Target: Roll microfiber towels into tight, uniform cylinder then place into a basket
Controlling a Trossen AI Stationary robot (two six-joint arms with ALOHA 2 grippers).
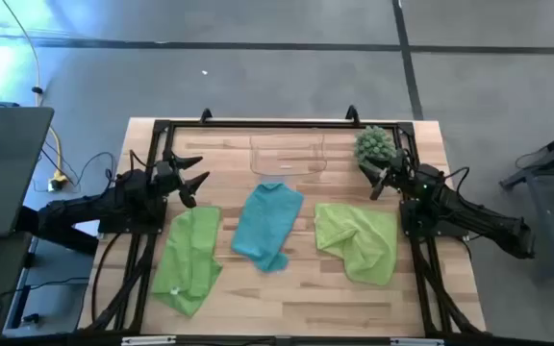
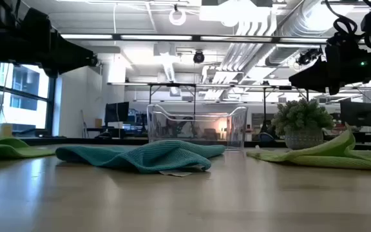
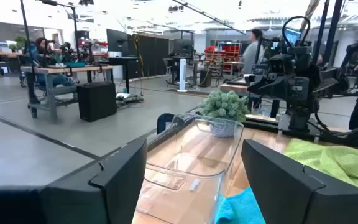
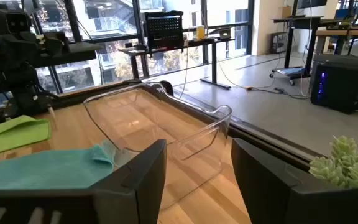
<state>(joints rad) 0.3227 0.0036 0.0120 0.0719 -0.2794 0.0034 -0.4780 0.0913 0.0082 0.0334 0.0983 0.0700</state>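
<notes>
Three microfiber towels lie loosely crumpled on the wooden table: a lime green one (image 1: 190,258) at the left, a teal one (image 1: 267,226) in the middle and a second lime green one (image 1: 359,240) at the right. The clear basket (image 1: 289,154) stands at the far edge, behind the teal towel (image 2: 140,156). My left gripper (image 1: 203,169) hovers open above the table's left side, beyond the left towel. My right gripper (image 1: 369,180) hovers open at the right, beyond the right towel. In both wrist views the fingers point toward the basket (image 3: 191,155) (image 4: 160,118) with nothing between them.
A small potted plant ball (image 1: 375,144) stands at the far right corner, next to the basket and close to my right gripper. A black frame (image 1: 258,123) runs around the table's edges. Bare wood shows along the near edge (image 1: 287,308).
</notes>
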